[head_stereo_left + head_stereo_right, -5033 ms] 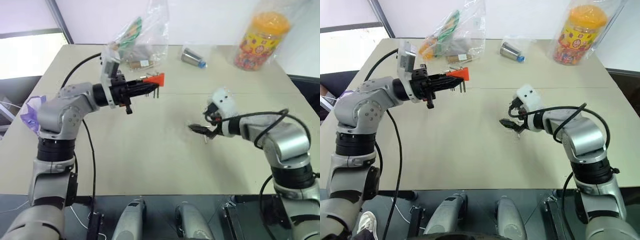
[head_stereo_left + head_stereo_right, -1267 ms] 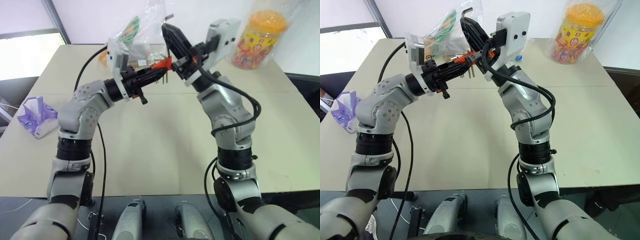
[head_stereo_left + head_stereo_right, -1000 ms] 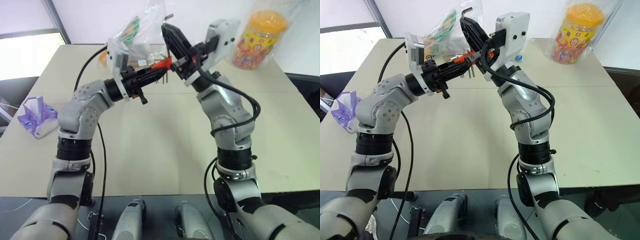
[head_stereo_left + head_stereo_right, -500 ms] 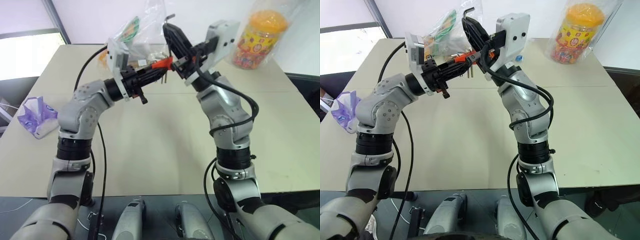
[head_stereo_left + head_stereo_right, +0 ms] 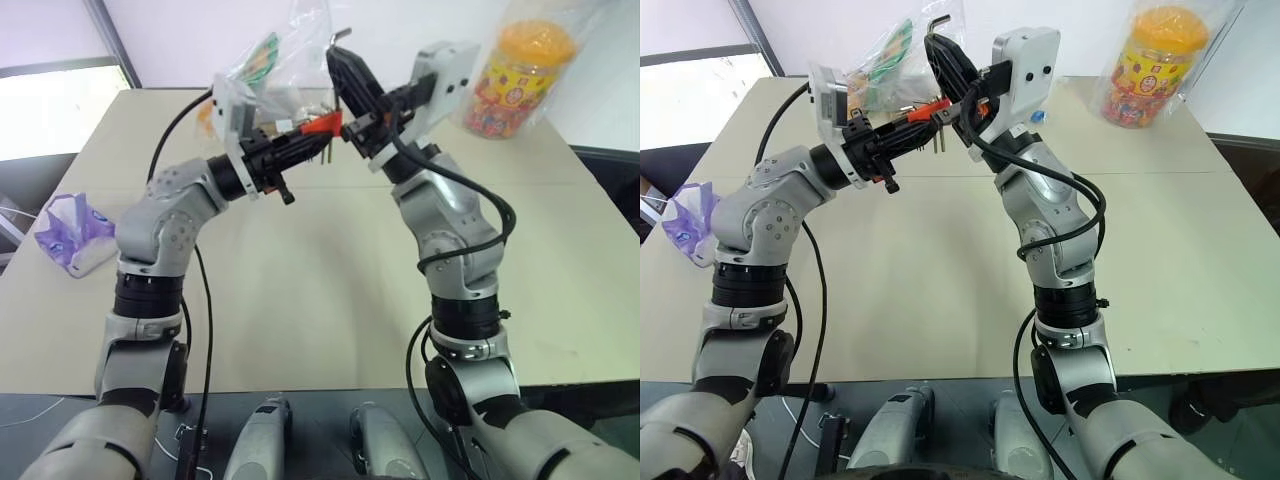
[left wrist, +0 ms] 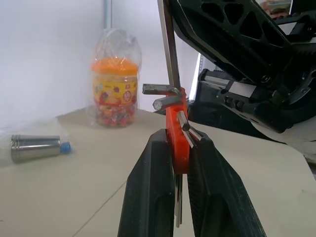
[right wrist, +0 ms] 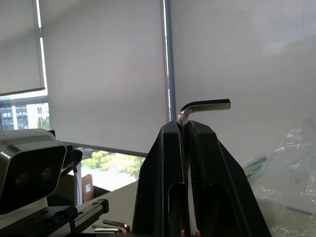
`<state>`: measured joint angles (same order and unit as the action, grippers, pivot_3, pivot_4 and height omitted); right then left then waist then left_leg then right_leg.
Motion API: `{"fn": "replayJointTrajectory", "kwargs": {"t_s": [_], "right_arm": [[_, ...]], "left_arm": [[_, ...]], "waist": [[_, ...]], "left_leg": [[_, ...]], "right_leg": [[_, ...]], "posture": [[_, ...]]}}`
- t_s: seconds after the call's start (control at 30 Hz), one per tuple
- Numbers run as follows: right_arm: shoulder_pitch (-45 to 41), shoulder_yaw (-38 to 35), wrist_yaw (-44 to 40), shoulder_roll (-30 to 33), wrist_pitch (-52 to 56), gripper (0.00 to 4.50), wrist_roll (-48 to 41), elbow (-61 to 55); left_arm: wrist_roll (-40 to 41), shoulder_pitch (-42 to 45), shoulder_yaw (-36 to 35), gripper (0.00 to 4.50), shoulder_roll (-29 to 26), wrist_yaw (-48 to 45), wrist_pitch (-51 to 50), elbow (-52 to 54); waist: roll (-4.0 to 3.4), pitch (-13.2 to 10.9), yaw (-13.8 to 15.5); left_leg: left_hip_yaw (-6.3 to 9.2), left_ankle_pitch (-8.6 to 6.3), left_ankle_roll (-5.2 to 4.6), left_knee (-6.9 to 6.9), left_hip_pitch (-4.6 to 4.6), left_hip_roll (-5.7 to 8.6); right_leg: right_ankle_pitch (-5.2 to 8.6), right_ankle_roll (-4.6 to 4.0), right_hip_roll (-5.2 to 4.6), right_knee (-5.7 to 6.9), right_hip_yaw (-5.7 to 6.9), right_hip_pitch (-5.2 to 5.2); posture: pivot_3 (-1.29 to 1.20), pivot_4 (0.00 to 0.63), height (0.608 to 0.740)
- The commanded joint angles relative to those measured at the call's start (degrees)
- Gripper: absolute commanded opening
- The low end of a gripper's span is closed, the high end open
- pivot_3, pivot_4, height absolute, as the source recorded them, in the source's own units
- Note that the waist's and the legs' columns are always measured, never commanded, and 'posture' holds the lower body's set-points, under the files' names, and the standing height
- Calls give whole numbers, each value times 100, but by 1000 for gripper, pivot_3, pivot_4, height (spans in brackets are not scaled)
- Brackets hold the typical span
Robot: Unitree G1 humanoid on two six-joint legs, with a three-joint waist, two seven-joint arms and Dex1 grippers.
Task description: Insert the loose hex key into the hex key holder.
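Near and middle table (image 5: 300, 300) bare: free passage. Far edge crowded: plastic bag (image 5: 290, 70) at centre, metal cylinder (image 6: 34, 147) beside it, candy jar (image 5: 525, 70) far right. Tissue pack (image 5: 70, 235) blocks left edge.

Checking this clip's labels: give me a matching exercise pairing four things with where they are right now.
Things:
1. thin grey L-shaped metal hex key
2. red-orange plastic hex key holder
3. orange-lidded clear candy jar
4. purple-and-white tissue pack

Places:
A. standing at the table's far right corner
B. pinched in the left gripper
C. lying at the table's left edge
D. pinched in the right gripper, bent end sticking out above the fingertips

Pairs: 1-D, 2-B, 3-A, 4-C
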<state>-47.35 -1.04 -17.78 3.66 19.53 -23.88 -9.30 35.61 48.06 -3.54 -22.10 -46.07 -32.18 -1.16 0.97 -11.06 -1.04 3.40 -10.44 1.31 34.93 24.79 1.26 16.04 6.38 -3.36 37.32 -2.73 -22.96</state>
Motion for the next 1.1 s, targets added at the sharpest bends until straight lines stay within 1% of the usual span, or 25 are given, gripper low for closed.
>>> {"fn": "replayJointTrajectory", "kwargs": {"t_s": [0.03, 0.13, 0.2, 0.23, 0.33, 0.4, 0.43, 0.47, 0.53, 0.67, 0.83, 0.97, 1.1], "right_arm": [[-52, -33, -34, -13, -34, 10, -126, -315], [-51, -41, -57, 1, 0, 10, -158, -328], [-48, -41, -78, 20, 22, 715, -172, -338], [-47, -41, -86, 27, 31, 943, -176, -342], [-1, 13, -127, 124, 77, 2545, -102, -386], [48, 29, -145, 201, 118, 3537, -78, -434], [63, 29, -149, 230, 138, 4149, -85, -452], [121, 24, -178, 300, 186, 4435, -106, -522], [189, 21, -210, 379, 241, 4435, -134, -608], [981, -224, -395, 1059, 680, 4435, -282, -1350], [1477, -741, -509, 1827, 1269, 4435, -747, -2012], [1682, -1142, -613, 2441, 1754, 4435, -1183, -2404], [1767, -1282, -588, 2748, 1972, 4435, -1359, -2573]], "left_arm": [[59, 202, -145, 0, 30, 8, 111, 77], [48, 209, -153, 0, 41, 16, 123, 66], [43, 215, -158, 0, 48, 24, 132, 58], [41, 217, -160, 0, 50, 26, 135, 55], [42, 221, -169, 0, 51, 24, 153, 29], [34, 227, -167, 0, 64, 24, 173, -5], [29, 232, -163, 0, 70, 26, 181, -18], [23, 235, -155, 0, 81, 30, 190, -31], [17, 239, -148, 0, 93, 34, 201, -45], [30, 177, -127, 0, 149, 86, 104, -46], [77, -35, 33, 0, 281, 158, -167, 7], [180, -241, 131, 0, 603, 255, -501, -70], [269, -420, 257, 0, 1085, 288, -871, -399]], "waist": [[0, 0, 1], [0, 0, 0], [0, 0, 0], [0, 0, 0], [0, 0, -1], [0, 0, 5], [0, 0, 8], [0, 0, 7], [0, 0, 8], [0, 0, 39], [-1, 0, 22], [0, 0, 20], [0, -1, 32]], "left_leg": [[0, 0, 0, 0, 0, 0], [0, 0, 0, 0, 0, 0], [0, 0, 0, 0, 0, 0], [0, 0, 0, 0, 0, 0], [0, 0, 0, 0, 0, 0], [0, 0, 0, -1, 0, 0], [0, 0, 0, 0, 0, 0], [0, 0, 0, 0, 0, 0], [0, 0, 0, 0, 0, 1], [3, 0, 0, -3, 3, 1], [0, 0, 0, 2, 12, 6], [2, 0, -1, 1, 12, 2], [2, 0, -1, 6, 12, 3]], "right_leg": [[0, 0, 0, 0, 0, 0], [0, 0, 0, 0, 0, 0], [0, 0, 0, 0, 0, 0], [0, 0, 0, 0, 0, 0], [0, 0, 0, 0, 0, 0], [0, 0, 0, 0, 0, 0], [0, 0, 0, 0, 0, 0], [0, 0, 0, -1, 0, 0], [0, 0, -1, -1, 0, 1], [0, 0, -2, -10, 2, 4], [0, 1, -10, -11, 1, -1], [1, 1, -8, -11, 2, -1], [1, 0, -8, -11, 3, 1]], "posture": [[0, 150, 740], [0, 150, 740], [0, 150, 740], [0, 150, 740], [0, 150, 740], [0, 150, 740], [0, 150, 740], [0, 150, 740], [0, 150, 740], [0, 150, 740], [0, 150, 740], [0, 150, 740], [0, 150, 740]]}}
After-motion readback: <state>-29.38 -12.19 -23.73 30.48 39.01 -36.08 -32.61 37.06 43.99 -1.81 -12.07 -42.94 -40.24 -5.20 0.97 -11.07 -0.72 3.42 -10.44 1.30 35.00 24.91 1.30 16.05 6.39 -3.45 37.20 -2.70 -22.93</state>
